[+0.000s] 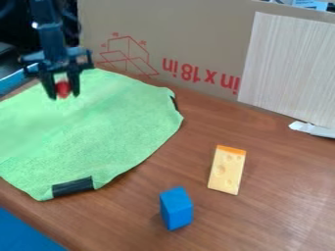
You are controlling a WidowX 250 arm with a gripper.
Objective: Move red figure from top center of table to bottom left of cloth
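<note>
The black gripper (62, 91) hangs over the upper left part of the green cloth (111, 127). Between its two fingers is a small red figure (62, 89), held with a finger on each side. The figure's sides are hidden by the fingers. Whether its underside touches the cloth I cannot tell. The cloth lies on the left of the brown table (281, 171), a black strip at its lower edge.
A blue block (176, 208) stands near the front middle of the table. To its upper right lies a yellow cheese piece (227, 169). A cardboard wall (190, 44) runs along the back, with a pale panel (288, 68) leaning at the right.
</note>
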